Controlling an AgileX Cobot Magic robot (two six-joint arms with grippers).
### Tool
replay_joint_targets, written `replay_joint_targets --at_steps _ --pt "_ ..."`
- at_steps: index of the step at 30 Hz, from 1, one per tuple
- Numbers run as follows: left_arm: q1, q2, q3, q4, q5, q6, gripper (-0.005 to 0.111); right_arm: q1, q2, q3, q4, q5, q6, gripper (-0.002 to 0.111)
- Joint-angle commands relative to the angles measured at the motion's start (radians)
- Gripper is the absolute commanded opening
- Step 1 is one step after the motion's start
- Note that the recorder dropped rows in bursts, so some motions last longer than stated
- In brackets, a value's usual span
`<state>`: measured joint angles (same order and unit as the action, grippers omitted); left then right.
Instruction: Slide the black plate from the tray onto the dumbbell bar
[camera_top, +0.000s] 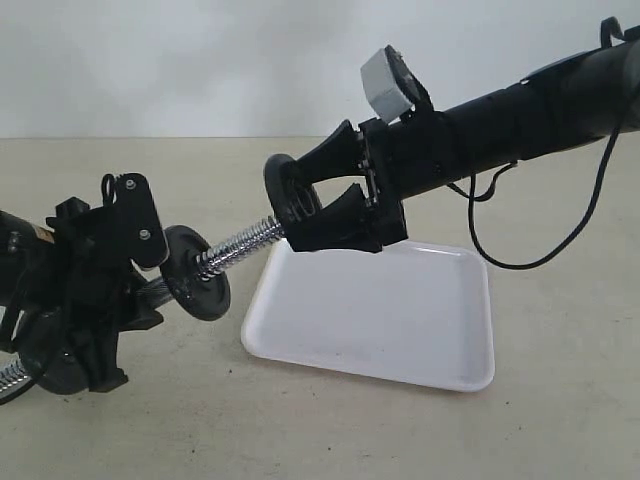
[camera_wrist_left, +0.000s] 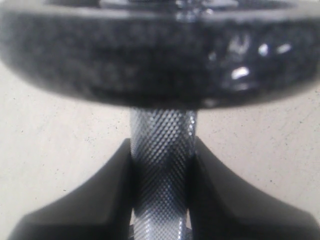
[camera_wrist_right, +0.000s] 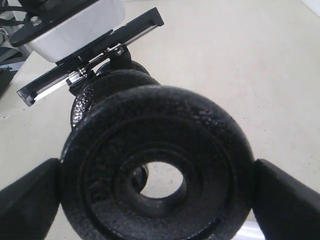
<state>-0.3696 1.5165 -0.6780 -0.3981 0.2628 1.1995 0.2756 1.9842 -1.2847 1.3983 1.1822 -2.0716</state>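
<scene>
One plate (camera_top: 288, 190), clamped rim to rim in your right gripper (camera_top: 305, 195), hangs at the threaded tip of the bar (camera_top: 240, 243), above a corner of the tray (camera_top: 400, 320) and clear of it; your left gripper (camera_wrist_left: 161, 167) is closed tight on the bar's knurled grip, just beside a second disc (camera_top: 195, 272) already on the bar

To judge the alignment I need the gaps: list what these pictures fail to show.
- Exterior view: the black plate and the right gripper hide the tip of the dumbbell bar; whether it has entered the hole cannot be told.
- Exterior view: the bar's other end is cut off by the left edge.
- Left wrist view: past the left gripper, a blurred disc on the bar blocks everything beyond.
</scene>
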Motion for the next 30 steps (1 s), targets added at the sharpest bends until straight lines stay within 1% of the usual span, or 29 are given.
replay_joint_targets --at_steps 1,11,17,27,30 --pt "-0.022 -0.056 -0.044 -0.031 -0.243 0.001 0.004 0.004 -0.020 -0.006 0.069 0.039 0.005 0.000" --pt "-0.018 -0.056 -0.044 -0.031 -0.247 -0.025 0.004 0.004 -0.020 -0.006 -0.013 0.039 0.055 0.000" --pt "0.020 -0.056 -0.044 -0.031 -0.247 -0.029 0.004 0.004 -0.020 -0.006 -0.013 0.039 0.055 0.000" --pt "0.020 -0.056 -0.044 -0.031 -0.247 -0.029 0.004 0.004 -0.020 -0.006 -0.011 0.039 0.055 0.000" --pt "0.020 -0.056 -0.044 -0.031 -0.247 -0.029 0.004 0.004 -0.020 -0.006 0.016 0.039 0.044 0.000"
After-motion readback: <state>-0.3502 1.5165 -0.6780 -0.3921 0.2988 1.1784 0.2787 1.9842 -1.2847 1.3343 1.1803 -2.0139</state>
